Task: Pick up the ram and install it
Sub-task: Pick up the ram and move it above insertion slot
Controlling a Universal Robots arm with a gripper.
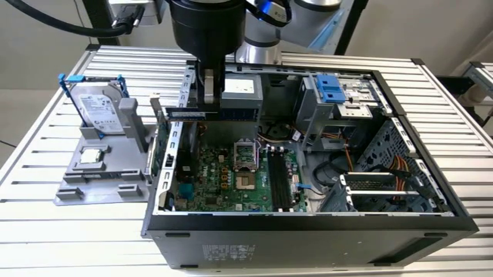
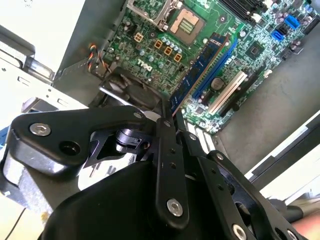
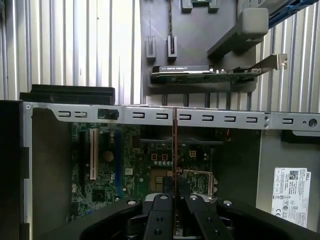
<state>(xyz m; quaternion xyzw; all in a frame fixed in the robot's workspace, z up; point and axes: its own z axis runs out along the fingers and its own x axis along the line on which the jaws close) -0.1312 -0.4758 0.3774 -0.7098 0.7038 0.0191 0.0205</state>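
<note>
Clamped in the pincer (image 2: 169,116), between matte black metal fingers: the ram (image 2: 200,70), a thin flat dark blue stick with whitish label, jutting past the tips, over the studded green motherboard (image 2: 145,47).

We see bright, even light: the slatted tabletop (image 1: 38,196) gleams pale, while the computer case (image 1: 308,236) holds soft shadow inside.

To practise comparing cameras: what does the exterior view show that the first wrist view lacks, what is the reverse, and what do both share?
Exterior view: the blue drive latch, the orange cables, the perforated drive cage. First wrist view: the thin edge of the ram, pinched in the gripper. Shared: the ram itself, the motherboard and the case.
</note>
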